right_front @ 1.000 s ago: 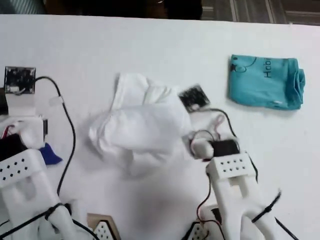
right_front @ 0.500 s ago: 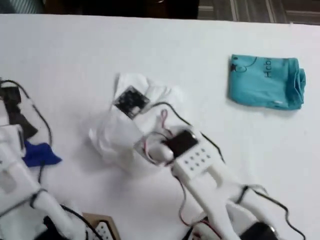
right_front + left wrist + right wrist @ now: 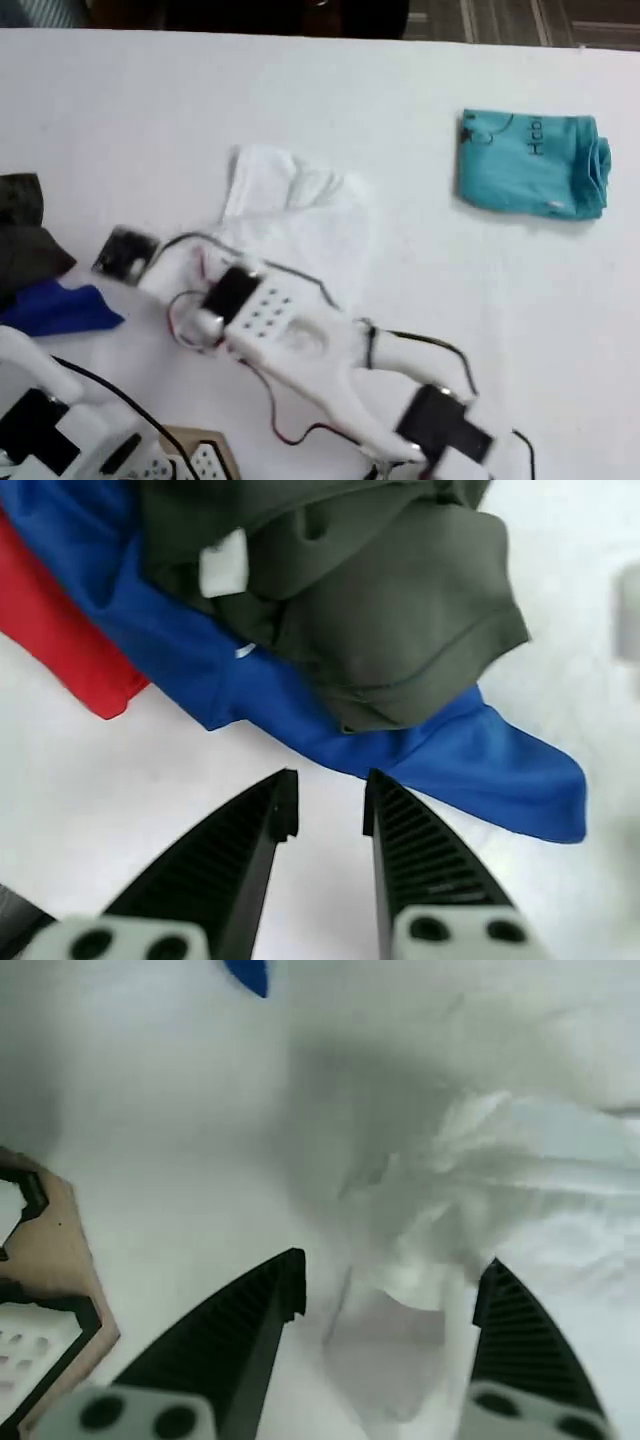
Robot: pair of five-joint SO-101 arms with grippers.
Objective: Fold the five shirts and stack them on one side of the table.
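Observation:
A crumpled white shirt (image 3: 300, 215) lies mid-table. Its rumpled edge (image 3: 520, 1190) sits between the wide-open fingers of my right gripper (image 3: 390, 1275), which hold nothing. My right arm (image 3: 290, 335) stretches from the front edge over the shirt's near-left part. A folded teal shirt (image 3: 530, 165) rests at the far right. At the left edge an olive shirt (image 3: 25, 235) lies on a blue shirt (image 3: 60, 308). My left gripper (image 3: 330, 800) hovers slightly open over bare table, just short of the blue shirt (image 3: 470, 760), the olive shirt (image 3: 380, 600) and a red shirt (image 3: 50, 630).
A tan base plate (image 3: 205, 450) sits at the front edge between the arms, and appears again (image 3: 40, 1250) beside my right gripper. Cables trail along the right arm. The white table (image 3: 330, 90) runs bare across the far side.
My right arm has swung left across the white shirt, whose raised fold now lies flatter. My left arm has drawn back to the front left, uncovering the olive and blue shirts.

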